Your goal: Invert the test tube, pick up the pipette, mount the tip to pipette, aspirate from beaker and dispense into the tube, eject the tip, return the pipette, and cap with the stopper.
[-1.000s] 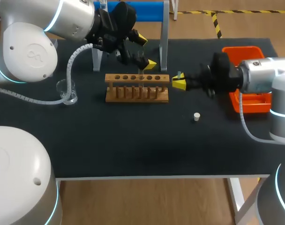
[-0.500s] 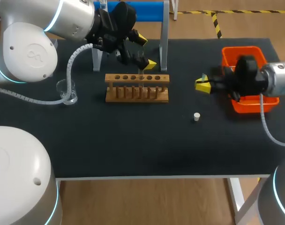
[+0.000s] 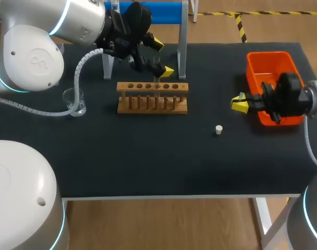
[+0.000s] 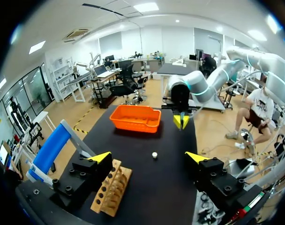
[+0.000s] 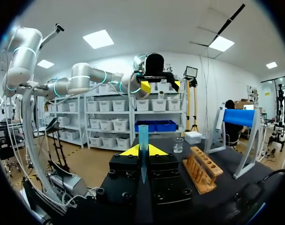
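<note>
Your right hand (image 3: 241, 103) is shut on the blue tip (image 5: 143, 138). It hangs far off to the right of the rack (image 3: 152, 97), just beside the orange bin (image 3: 268, 54). The fingers pinch the tip from two sides. Its wide end sticks out past the yellow pads, and its thin end points down at the desk.

The tip is very light, I think. It is thin, smooth plastic. Squeeze too hard and it may bend or pop out sideways. Squeeze too softly and it may slip. The wide end is the strong part, so hold it there. A small opening of the hand should be enough to let it fall.

Your left hand (image 3: 162, 56) is wide open with nothing in it. It hangs over the back of the rack. A glass tube (image 3: 157, 65) seems to stand in the rack just under it, but that is hard to see. Glass is slippery and can break, so hold it softly around the middle.

The white stopper (image 3: 218, 129) lies on the desk (image 3: 148, 156), to the right of the rack and a bit nearer to you. It is tiny and light and may roll. Take it by its sides. The beaker (image 3: 75, 101) stands to the left of the rack.
</note>
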Robot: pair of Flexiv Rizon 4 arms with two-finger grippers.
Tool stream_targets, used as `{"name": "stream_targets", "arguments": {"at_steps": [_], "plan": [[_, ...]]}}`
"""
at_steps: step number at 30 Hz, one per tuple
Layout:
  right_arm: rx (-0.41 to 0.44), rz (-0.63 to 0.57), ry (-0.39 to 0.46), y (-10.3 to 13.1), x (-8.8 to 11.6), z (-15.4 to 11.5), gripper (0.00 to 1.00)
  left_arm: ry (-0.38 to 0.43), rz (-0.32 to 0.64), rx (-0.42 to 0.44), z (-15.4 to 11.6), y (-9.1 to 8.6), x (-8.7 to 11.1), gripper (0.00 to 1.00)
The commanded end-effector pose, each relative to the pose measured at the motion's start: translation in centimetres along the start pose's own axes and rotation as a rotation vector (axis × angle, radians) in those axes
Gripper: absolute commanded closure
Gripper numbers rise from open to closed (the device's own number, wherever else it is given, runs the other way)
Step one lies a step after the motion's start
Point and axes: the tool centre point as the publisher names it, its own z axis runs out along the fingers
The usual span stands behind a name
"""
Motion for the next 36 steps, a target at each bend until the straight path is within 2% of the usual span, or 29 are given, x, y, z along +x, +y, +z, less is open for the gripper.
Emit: {"name": "stream_targets", "arguments": {"at_steps": [1,11,29,32,36], "plan": [[0.000,0.002,-0.013,-0.7,-0.4,-0.6,1.00,0.000,-0.002,-0.006,0.0,-0.1,0.0,0.00],[0.017,-0.002,-0.038,-1.7,-1.3,-1.4,1.00,0.000,-0.002,-0.006,0.0,-0.1,0.0,0.00],[0.008,0.007,-0.019,-2.1,-1.1,-1.6,1.00,0.000,-0.002,-0.006,0.0,-0.1,0.0,0.00],[0.008,0.007,-0.019,-2.1,-1.1,-1.6,1.00,-0.037,-0.018,-0.027,-0.7,0.6,-1.8,0.00],[0.008,0.007,-0.019,-2.1,-1.1,-1.6,1.00,-0.079,-0.080,-0.055,-2.0,2.6,-4.3,0.00]]}}
